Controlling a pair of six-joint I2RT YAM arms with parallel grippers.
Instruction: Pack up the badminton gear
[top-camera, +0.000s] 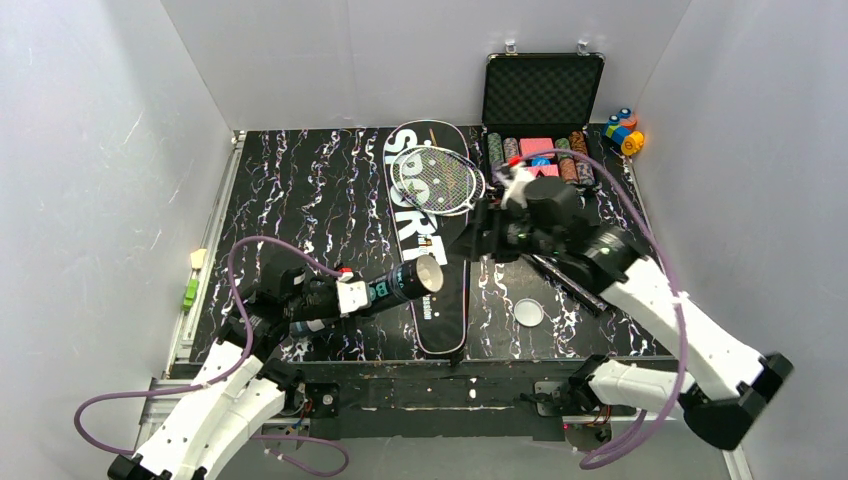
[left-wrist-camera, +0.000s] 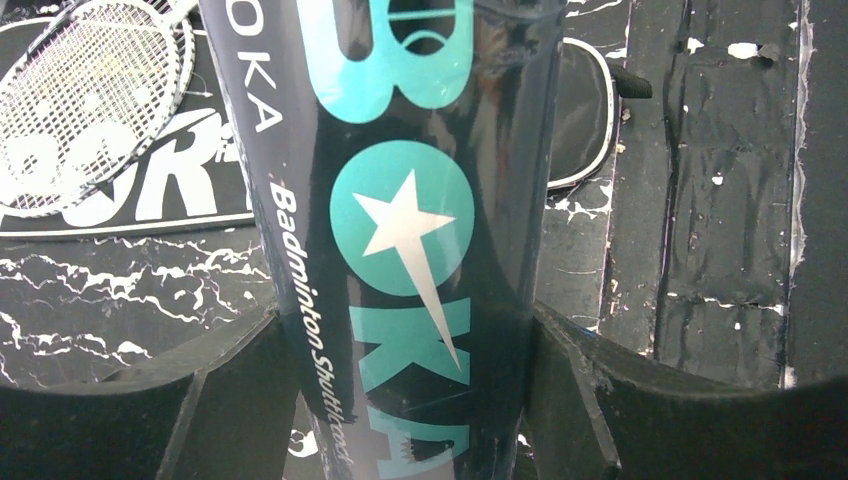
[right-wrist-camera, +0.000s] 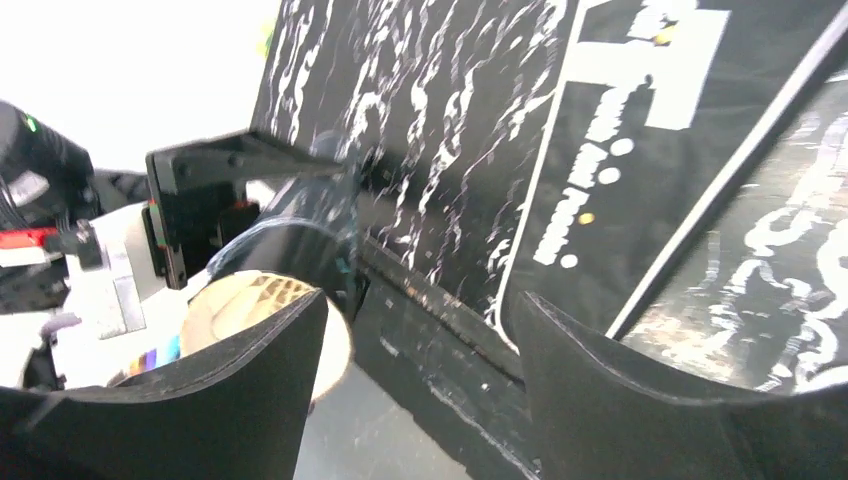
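Top external view first: looks like the tube-filling step. Left fingers (left-wrist-camera: 230, 400) pinching the long black tube (left-wrist-camera: 400, 200) across its body, open mouth turned toward the right fingers (right-wrist-camera: 620, 400). Spread wide on that side, nothing between, hovering just off the tube mouth. No shuttlecock in sight. Probably calls next for fetching the round lid (top-camera: 528, 313), lying flat on the near side of the right fingers, and capping the tube squarely. Beyond the tube mouth, rackets (top-camera: 437, 178) resting on the SPORT bag (top-camera: 440, 300). Underneath, black table (top-camera: 300, 180) veined white; all around, plain white walls (top-camera: 100, 150).
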